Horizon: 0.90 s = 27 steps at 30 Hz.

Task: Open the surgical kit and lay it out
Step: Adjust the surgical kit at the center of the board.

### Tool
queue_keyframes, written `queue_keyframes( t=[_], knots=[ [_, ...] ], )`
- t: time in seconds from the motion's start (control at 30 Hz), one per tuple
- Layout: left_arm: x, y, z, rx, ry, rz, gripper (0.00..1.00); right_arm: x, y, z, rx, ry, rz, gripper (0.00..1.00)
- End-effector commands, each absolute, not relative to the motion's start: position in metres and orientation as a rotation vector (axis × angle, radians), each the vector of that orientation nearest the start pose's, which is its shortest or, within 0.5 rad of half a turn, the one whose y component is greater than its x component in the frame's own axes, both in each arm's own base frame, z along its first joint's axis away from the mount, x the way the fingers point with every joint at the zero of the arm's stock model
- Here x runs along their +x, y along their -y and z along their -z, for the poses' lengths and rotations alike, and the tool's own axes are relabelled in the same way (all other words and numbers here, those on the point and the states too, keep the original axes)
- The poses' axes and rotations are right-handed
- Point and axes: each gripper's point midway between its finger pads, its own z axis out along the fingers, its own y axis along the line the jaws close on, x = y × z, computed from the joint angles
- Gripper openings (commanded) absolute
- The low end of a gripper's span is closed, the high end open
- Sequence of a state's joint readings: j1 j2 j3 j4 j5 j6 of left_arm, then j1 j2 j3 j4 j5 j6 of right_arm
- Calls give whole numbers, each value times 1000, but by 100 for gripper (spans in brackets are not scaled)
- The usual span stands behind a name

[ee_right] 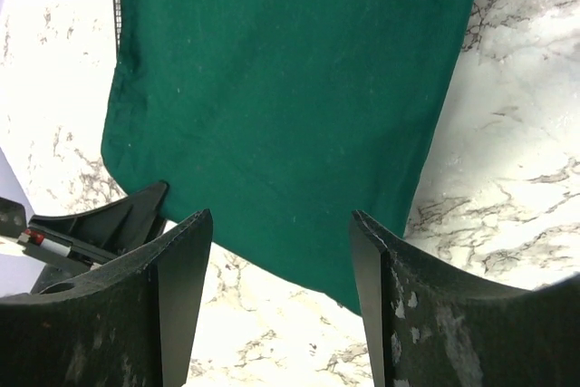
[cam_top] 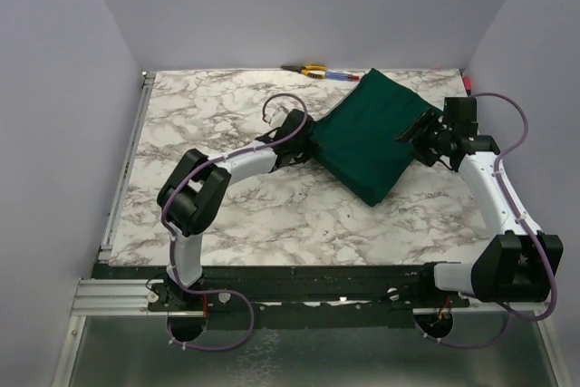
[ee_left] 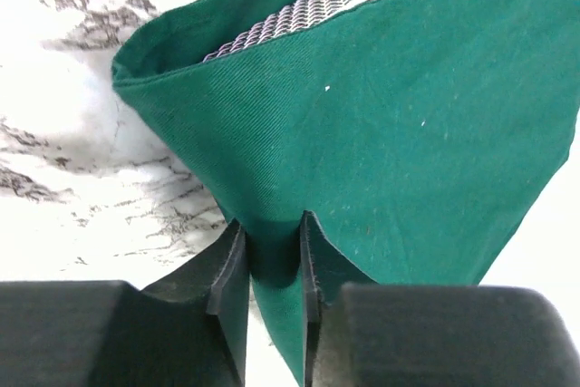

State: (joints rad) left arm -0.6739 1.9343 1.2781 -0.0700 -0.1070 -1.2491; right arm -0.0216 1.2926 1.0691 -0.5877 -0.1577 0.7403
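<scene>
The counter (cam_top: 227,215) is white with grey marble veining and fills the middle of the top view. A dark green cloth wrap (cam_top: 372,138) lies on it right of centre, turned askew to the edges. Along the upper edge lies a yellow-handled tool (cam_top: 308,69), with a red and blue screwdriver (cam_top: 343,75) just right of it, near the wrap's top corner.

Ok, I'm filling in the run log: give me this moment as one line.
left gripper: shut on green cloth wrap, corner | right gripper: open, at wrap's edge | wire-mesh tray: edge showing under wrap
</scene>
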Motion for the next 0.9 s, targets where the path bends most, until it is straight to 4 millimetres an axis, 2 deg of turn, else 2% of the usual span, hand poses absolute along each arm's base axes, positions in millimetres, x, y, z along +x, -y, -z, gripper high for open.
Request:
queue_keyframes(
  t=[0.0, 0.13, 0.3, 0.43, 0.47, 0.57, 0.63, 0.7, 0.87],
  knots=[
    [410, 316, -69, -706, -2351, 641, 17, 353, -37, -181, 837, -2271, -457, 66],
    [430, 292, -69, -709, -2338, 582, 16, 359, -35, -182, 819, -2257, -448, 66],
    [468, 264, -63, -644, -2367, 561, 13, 375, -34, -194, 748, -2230, -447, 66],
    [504, 254, -67, -531, -2380, 587, 11, 388, -35, -194, 712, -2232, -450, 66],
    [508, 248, -61, -507, -2399, 566, 11, 391, -36, -193, 707, -2233, -452, 66],
    [535, 240, -71, -435, -2378, 546, 11, 401, -35, -188, 683, -2249, -445, 66],
    [545, 244, -80, -398, -2369, 603, 18, 408, -33, -184, 669, -2261, -422, 66],
    [552, 248, -92, -361, -2354, 654, 31, 416, -29, -177, 646, -2284, -384, 66],
    [549, 247, -117, -275, -2320, 661, 60, 430, -10, -161, 588, -2333, -234, 73]
  ],
)
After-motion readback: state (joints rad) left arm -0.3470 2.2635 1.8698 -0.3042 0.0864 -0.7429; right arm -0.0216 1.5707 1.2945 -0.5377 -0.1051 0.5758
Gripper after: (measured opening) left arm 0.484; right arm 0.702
